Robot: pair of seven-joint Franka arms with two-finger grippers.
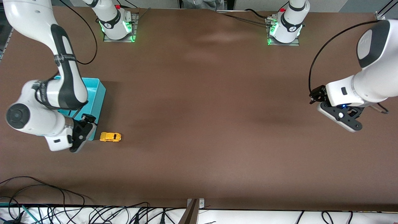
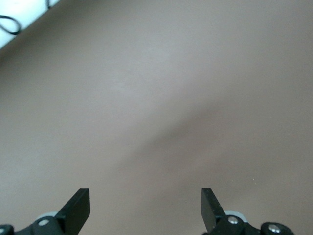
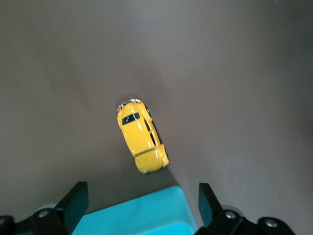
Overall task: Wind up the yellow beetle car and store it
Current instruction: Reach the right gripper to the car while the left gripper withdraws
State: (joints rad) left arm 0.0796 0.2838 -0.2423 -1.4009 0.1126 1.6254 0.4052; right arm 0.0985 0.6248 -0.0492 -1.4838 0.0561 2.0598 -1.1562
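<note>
- Brown matte tabletop [image 1: 199, 109] filled the frame, both arm bases along its upper edge and loose cables along the lower.
- At lower left of the front view, the small yellow beetle-shaped toy car [image 1: 110, 137] sat on its wheels just beside the open turquoise plastic bin [image 1: 96, 93], nearer the camera than most of it.
- The right gripper [image 3: 139, 203] hovered over the bin's corner, fingers spread wide and empty, the car [image 3: 142, 142] just ahead of them.
- The left gripper [image 2: 145, 208] moved over bare table at the frame's right, likewise spread and empty.
- A clean grasp likely meant centring over the car, straddling its narrow sides and clearing the bin wall before pressing down to wind it.
</note>
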